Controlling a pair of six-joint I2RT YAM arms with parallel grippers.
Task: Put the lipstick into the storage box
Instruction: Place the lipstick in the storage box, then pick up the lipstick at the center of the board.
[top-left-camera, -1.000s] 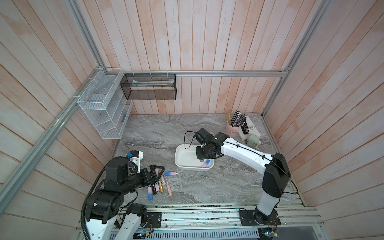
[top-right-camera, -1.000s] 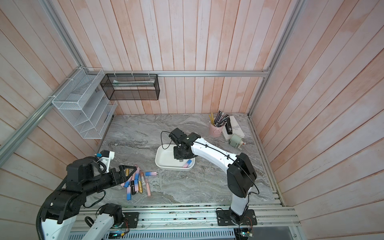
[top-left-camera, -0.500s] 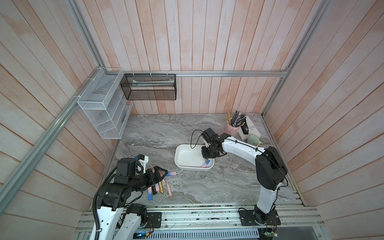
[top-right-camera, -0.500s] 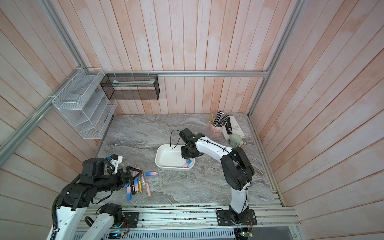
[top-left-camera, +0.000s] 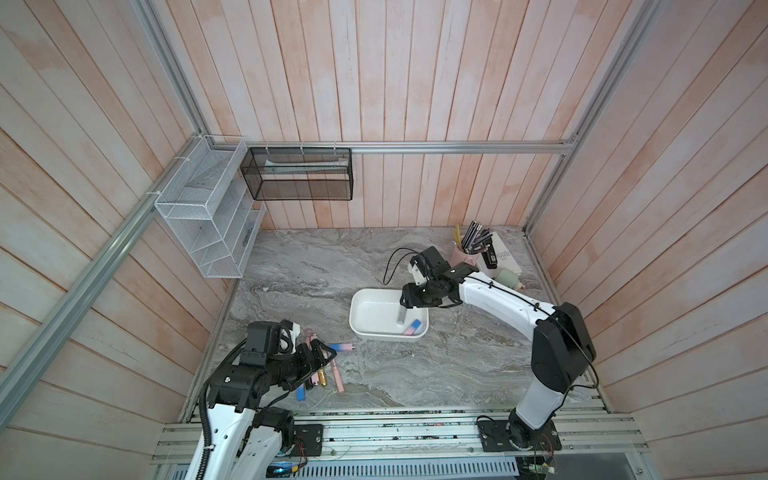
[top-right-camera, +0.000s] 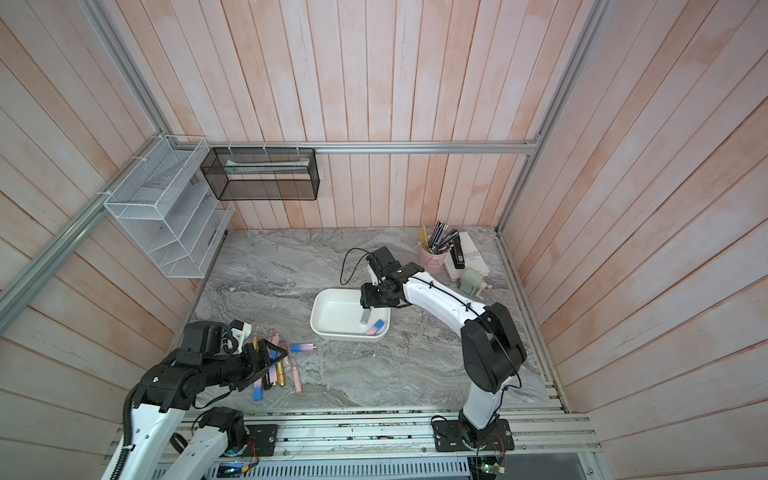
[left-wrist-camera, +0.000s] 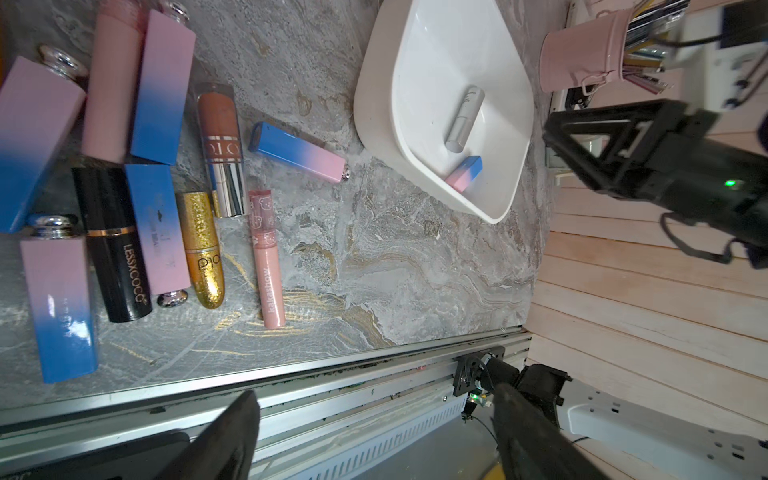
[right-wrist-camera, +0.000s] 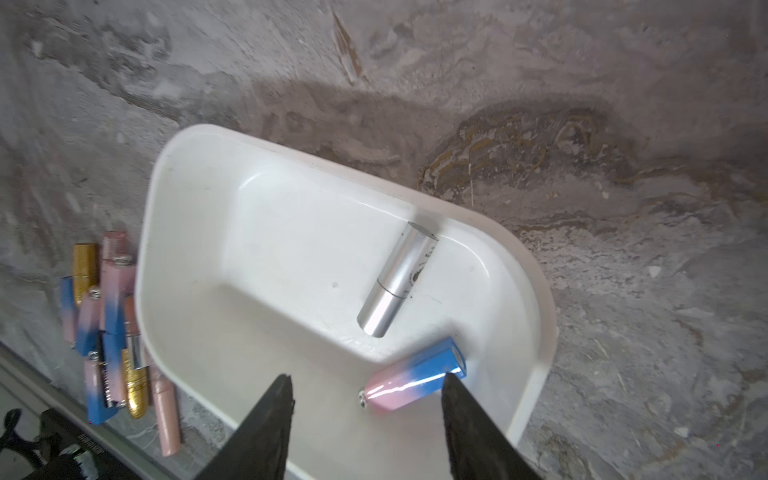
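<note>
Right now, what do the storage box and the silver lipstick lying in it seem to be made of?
The storage box: looks like white plastic, smooth and semi-glossy, with soft highlights on its rounded walls.
The silver lipstick: brushed metal or metallised plastic, going by its streaky satin sheen; I cannot tell which.

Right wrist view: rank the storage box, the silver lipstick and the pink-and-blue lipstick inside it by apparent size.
1. storage box, clearly largest.
2. silver lipstick and pink-and-blue lipstick: too alike to rank.
</note>
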